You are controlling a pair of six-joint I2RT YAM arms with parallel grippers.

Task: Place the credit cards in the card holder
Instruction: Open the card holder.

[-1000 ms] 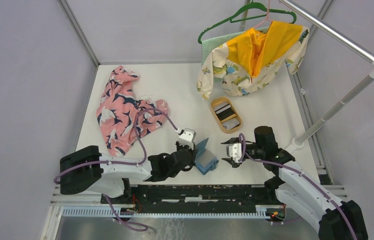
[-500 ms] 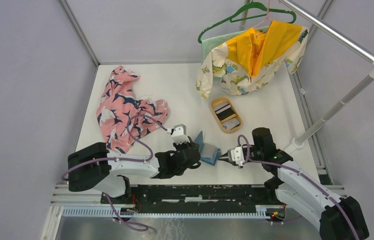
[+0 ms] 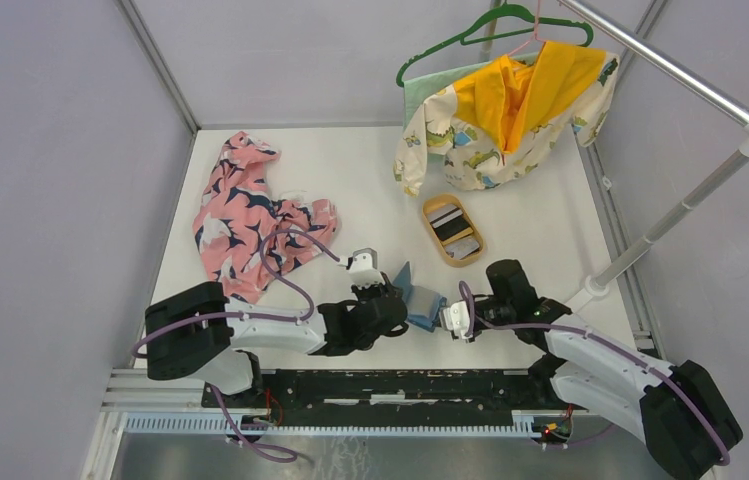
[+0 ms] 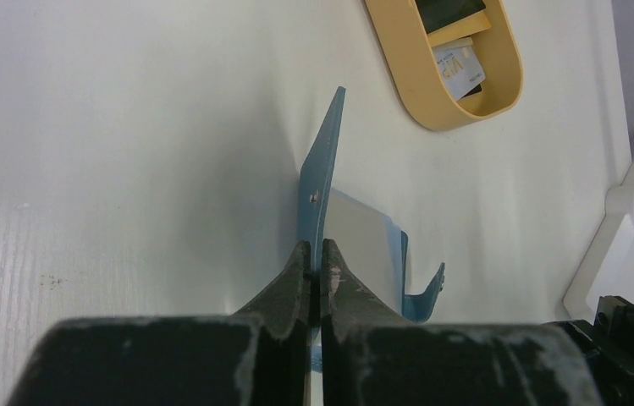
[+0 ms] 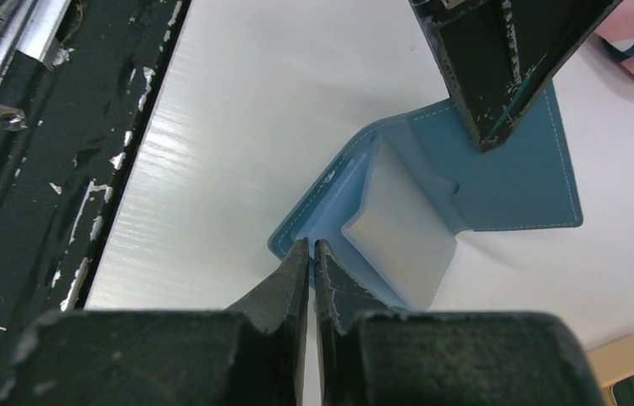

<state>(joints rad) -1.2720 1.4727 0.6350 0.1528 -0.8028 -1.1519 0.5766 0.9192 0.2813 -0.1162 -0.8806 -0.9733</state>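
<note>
One teal card holder point(image 3: 420, 303) sits open between two grippers, the left gripper point(image 4: 317, 266) clamped on its raised flap and the right gripper point(image 5: 306, 249) shut at its flat half. The cards point(image 4: 459, 72) (five, I think) lie in one wooden tray point(image 4: 447, 123) beyond.

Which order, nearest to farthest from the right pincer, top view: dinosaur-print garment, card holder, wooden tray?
1. card holder: at the right pincer tips, near edge of the table.
2. wooden tray: mid-table, behind the pincer.
3. dinosaur-print garment: far back, hanging from the rail.
</note>
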